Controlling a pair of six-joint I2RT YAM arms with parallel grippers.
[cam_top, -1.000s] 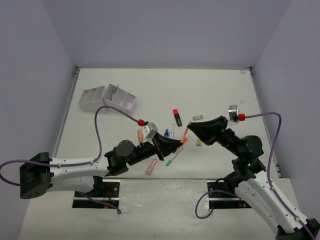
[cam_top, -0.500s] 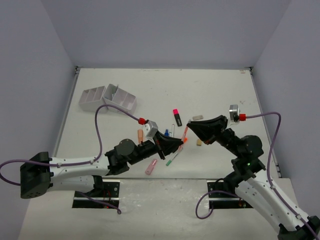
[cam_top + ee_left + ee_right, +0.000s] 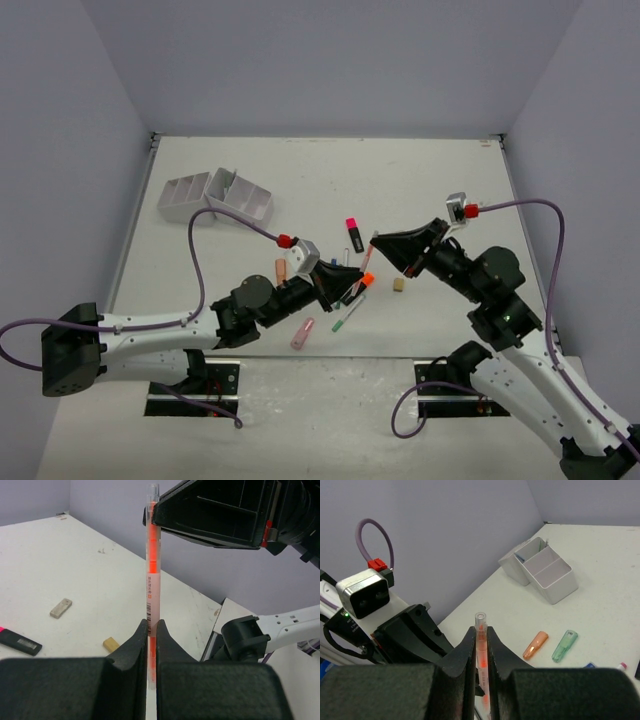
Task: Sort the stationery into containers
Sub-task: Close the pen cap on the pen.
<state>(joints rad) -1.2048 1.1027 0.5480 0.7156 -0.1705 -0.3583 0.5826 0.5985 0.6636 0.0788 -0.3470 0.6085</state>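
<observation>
A thin clear pen with orange-red ink point(image 3: 152, 570) is held above the table between both grippers. My left gripper point(image 3: 152, 627) is shut on its lower part, and my right gripper point(image 3: 480, 632) is shut on its upper end, whose clear tip point(image 3: 480, 617) pokes out. In the top view the two grippers point(image 3: 350, 278) point(image 3: 378, 241) meet tip to tip over the scattered stationery. The white containers point(image 3: 215, 197) point(image 3: 540, 570) stand at the far left. Loose on the table lie a pink highlighter point(image 3: 353, 232), a tan eraser point(image 3: 398, 284), a green pen point(image 3: 347, 318) and a pink marker point(image 3: 302, 335).
An orange marker point(image 3: 535, 645) and a green one point(image 3: 564, 645) lie side by side on the table. A grey eraser point(image 3: 61, 607) rests farther out, past a tan eraser point(image 3: 111, 644). Purple cables arc over both arms.
The right wrist has turned and its tip has shifted a little left. The left gripper has moved slightly farther out with the pen. Both stay shut.
</observation>
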